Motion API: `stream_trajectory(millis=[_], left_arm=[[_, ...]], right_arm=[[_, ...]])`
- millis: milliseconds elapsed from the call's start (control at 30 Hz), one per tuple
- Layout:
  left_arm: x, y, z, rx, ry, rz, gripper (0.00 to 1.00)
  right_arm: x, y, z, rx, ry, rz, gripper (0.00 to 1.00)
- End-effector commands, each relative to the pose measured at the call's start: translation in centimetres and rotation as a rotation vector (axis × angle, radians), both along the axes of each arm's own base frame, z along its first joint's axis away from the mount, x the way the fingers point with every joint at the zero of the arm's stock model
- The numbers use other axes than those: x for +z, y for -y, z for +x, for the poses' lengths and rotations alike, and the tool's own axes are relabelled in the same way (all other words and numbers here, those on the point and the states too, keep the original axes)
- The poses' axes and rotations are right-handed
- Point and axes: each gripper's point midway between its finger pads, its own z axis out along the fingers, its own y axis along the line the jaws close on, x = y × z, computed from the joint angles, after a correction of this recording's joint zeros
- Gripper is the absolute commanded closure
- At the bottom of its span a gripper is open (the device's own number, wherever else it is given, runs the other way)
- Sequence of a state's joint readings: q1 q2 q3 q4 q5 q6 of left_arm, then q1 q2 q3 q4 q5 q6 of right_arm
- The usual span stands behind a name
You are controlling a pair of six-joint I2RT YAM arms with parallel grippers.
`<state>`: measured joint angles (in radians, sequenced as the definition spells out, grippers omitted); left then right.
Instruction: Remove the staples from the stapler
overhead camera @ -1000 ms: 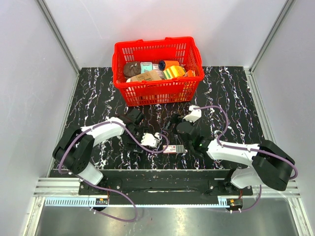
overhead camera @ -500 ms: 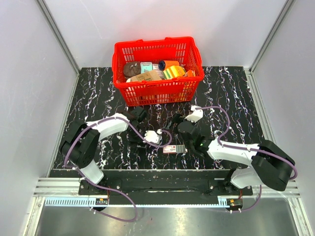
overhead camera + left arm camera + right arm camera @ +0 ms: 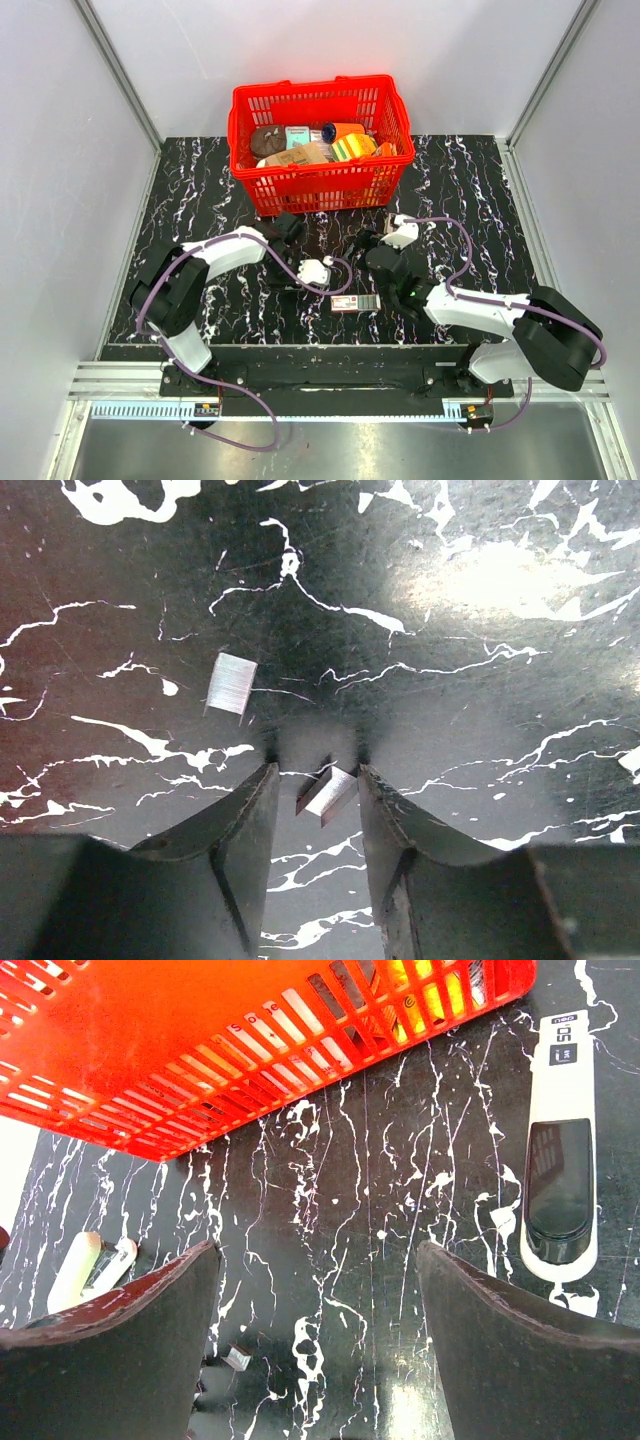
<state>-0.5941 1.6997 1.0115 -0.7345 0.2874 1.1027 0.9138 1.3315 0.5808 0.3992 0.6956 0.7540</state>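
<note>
Black marbled tabletop [image 3: 450,710], short silvery staple strip [image 3: 231,683]

1. One red basket [image 3: 320,190], far middle of the table [image 3: 200,200].
2. Two staple strips [image 3: 231,684], the nearer strip [image 3: 327,791] right of the other.
3. One small red-and-white box [image 3: 354,303], near middle.
4. One slim white-and-black device [image 3: 562,1175], far right.

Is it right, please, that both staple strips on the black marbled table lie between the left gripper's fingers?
Not quite. Only one staple strip lies between the fingers of the left gripper. The other strip lies outside them, further ahead and off to the left in the picture, on the black marbled table. The left wrist view shows this.
</note>
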Motion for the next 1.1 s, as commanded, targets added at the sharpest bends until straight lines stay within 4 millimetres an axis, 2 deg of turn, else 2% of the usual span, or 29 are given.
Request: stream_trajectory(millis=[0,167,533,633,800,867,1067], left_arm=[[-1.8,0.4,0.7,0.06,-0.001,0.007,0.61],[-2.6,0.2,0.5,0.13,-0.032,0.025,0.68],[-2.6,0.2,0.8,0.22,-0.046,0.022,0.73],[-2.9,-0.1,0.6,0.243,-0.055,0.026,0.68],[-2.9,-0.2,0.7,0.252,-0.043,0.026,0.47],[-2.8,-0.3,0.8,0.251,-0.04,0.03,0.43],[-2.1,-0.3,0.4,0.211,-0.051,0.032,0.38]], right_arm=[[1.9,-0.1,0.2,-0.015,0.04,0.076,0.15],[1.7,0.0,0.1,-0.016,0.039,0.08,0.15],[1.7,0.1,0.2,-0.016,0.038,0.09,0.16],[1.6,0.3,0.2,-0.019,0.035,0.094,0.16],[1.7,0.2,0.3,-0.013,0.033,0.095,0.16],[1.5,0.2,0.3,-0.012,0.032,0.095,0.16],[1.5,0.6,0.3,-0.023,0.029,0.106,0.17]])
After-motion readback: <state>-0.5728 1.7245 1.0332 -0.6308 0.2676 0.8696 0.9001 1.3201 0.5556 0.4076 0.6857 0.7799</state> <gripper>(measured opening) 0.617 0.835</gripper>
